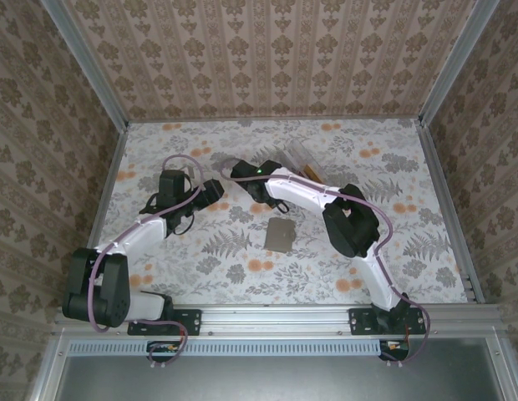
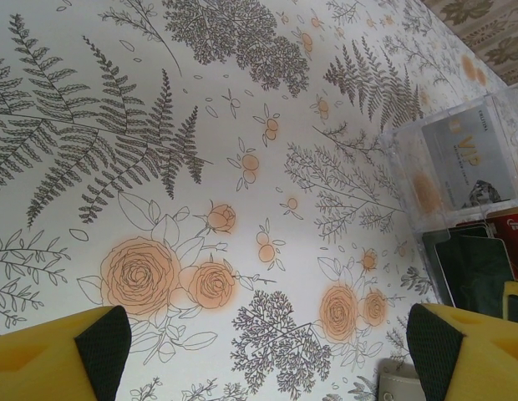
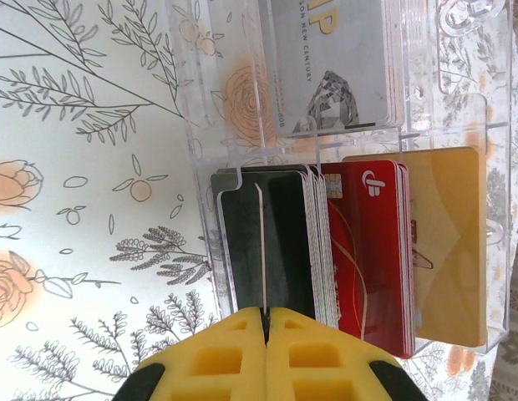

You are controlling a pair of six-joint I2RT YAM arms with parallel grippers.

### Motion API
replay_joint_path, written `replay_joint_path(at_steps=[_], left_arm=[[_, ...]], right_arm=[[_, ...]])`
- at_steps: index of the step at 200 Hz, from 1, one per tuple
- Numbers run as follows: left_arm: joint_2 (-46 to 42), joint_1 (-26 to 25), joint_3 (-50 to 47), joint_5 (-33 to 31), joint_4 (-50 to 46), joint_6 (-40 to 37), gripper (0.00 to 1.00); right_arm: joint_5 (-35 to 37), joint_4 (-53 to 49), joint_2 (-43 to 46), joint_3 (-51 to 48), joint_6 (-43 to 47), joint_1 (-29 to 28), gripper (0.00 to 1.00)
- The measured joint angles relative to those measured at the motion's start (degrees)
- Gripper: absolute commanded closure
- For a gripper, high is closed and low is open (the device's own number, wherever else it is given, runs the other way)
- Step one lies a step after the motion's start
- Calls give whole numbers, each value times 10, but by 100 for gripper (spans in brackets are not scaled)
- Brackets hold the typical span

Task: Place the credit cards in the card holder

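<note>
Yellow-fingered, my right gripper (image 3: 266,322) pinches one thin card (image 3: 262,242) edge-on above the box (image 3: 459,75). The card might slip. Left gripper (image 2: 267,355) is spread beside the box, and the holder (image 1: 281,235) lies near the box.

**Top view.** Card holder (image 1: 281,235) lies flat at the centre of the table (image 1: 393,242). Clear box (image 1: 299,155) is at its 1 o'clock, left gripper (image 1: 214,192) at its 10 o'clock.

**Right wrist view.** Credit cards (image 3: 359,251) stand on edge in the box's 6 o'clock compartment, one pinched above them by the right gripper (image 3: 266,322).
</note>
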State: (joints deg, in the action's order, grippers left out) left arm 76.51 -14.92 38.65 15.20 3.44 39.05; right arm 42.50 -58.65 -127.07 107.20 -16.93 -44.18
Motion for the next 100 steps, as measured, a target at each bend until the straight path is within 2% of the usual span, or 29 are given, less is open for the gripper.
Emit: replay_joint_path(at_steps=[20, 68, 100], left_arm=[[0, 0, 0, 0, 0, 0, 11], [0, -1, 2, 4, -11, 0, 11], [0, -5, 12, 11, -16, 0, 11]], right_arm=[[-17, -10, 13, 5, -9, 2, 100], [-74, -17, 83, -1, -38, 10, 100], [-155, 16, 175, -68, -76, 30, 100]])
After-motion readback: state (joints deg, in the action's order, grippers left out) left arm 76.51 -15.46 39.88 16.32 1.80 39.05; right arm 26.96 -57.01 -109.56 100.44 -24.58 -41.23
